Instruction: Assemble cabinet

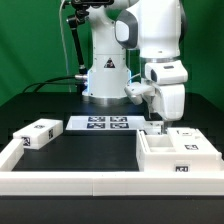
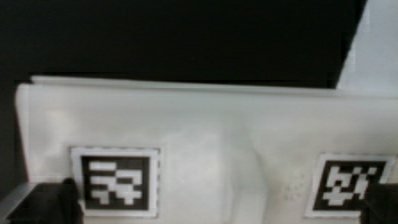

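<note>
The cabinet box (image 1: 175,155), a large white open box with a tag on its front, stands at the exterior view's right. My gripper (image 1: 157,124) hangs low over the white tagged part behind the box. In the wrist view my gripper (image 2: 210,208) is open, its dark fingertips (image 2: 36,205) far apart at the frame's edges. The white part with two tags (image 2: 116,180) lies close below and between them; I cannot tell if they touch it. A smaller white tagged block (image 1: 38,133) lies at the exterior view's left.
The marker board (image 1: 105,123) lies flat in front of the robot's base (image 1: 105,80). A long white border rail (image 1: 90,182) runs along the table's front and up its left side. Another white tagged part (image 1: 186,134) sits behind the box.
</note>
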`<state>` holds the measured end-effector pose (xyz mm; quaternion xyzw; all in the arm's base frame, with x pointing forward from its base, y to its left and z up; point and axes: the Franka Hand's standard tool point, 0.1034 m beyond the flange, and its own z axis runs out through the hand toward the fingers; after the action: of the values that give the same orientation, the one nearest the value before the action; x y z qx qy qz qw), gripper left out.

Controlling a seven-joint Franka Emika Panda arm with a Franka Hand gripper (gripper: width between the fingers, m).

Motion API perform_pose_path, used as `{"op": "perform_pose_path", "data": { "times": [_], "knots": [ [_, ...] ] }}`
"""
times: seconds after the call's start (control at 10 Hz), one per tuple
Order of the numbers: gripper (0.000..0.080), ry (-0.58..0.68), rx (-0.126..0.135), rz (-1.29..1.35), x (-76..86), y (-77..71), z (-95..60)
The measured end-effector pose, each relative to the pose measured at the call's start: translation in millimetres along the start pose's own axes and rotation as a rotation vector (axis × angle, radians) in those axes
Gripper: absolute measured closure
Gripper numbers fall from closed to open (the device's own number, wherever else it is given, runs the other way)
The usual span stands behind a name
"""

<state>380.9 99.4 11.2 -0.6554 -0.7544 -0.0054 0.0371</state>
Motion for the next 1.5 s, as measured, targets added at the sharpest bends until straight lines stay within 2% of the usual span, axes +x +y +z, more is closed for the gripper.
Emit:
{"op": "perform_pose_path", "data": {
  "times": [0.1, 0.2, 0.4, 0.5, 0.7, 1.2, 1.5],
  "knots": [
    [0.0135, 0.0, 0.0, 0.001, 0.0, -0.1, 0.1],
    [0.0135, 0.0, 0.001, 0.002, 0.1, -0.2, 0.1],
    [0.0408, 0.0, 0.001, 0.002, 0.0, -0.2, 0.1],
    [0.0408, -0.001, 0.001, 0.003, -0.5, 0.7, -0.3],
    [0.0733, -0.001, -0.001, 0.003, -0.7, 2.1, -1.0],
    [0.0732, -0.004, -0.002, 0.009, -0.9, 2.8, -2.7],
    [0.0732, -0.069, 0.023, 0.07, -11.9, 9.3, -33.1]
  ]
}}
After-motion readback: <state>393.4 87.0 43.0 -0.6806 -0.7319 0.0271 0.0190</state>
